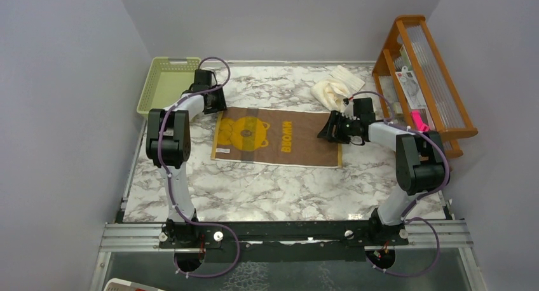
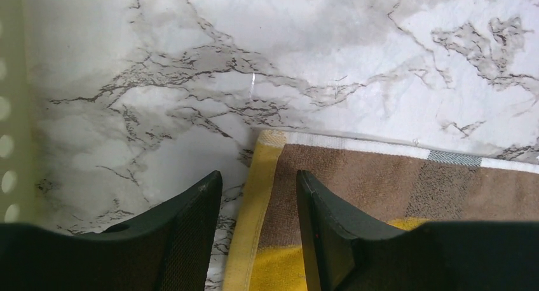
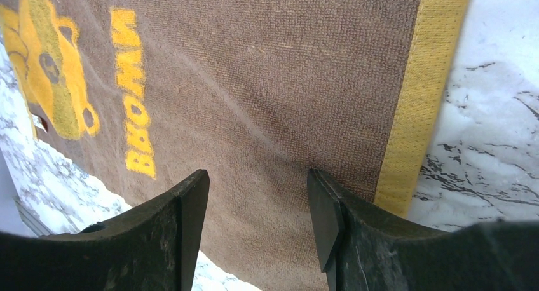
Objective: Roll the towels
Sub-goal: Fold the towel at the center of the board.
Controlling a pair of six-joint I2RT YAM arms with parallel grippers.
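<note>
The brown towel (image 1: 279, 137) with a mustard-yellow border and a yellow bear print lies spread flat in the middle of the marble table. My left gripper (image 1: 215, 103) is open just above its far left corner; in the left wrist view the yellow edge (image 2: 257, 202) runs between my open fingers (image 2: 191, 234). My right gripper (image 1: 335, 127) is open over the towel's right end; the right wrist view shows brown cloth (image 3: 267, 113) between its fingers (image 3: 324, 215), apart from it. The cream-white towel (image 1: 335, 87) lies crumpled at the back right.
A light-green plastic basket (image 1: 166, 82) stands at the back left, close to my left gripper; its wall shows in the left wrist view (image 2: 11, 113). A wooden rack (image 1: 424, 75) with small items stands along the right wall.
</note>
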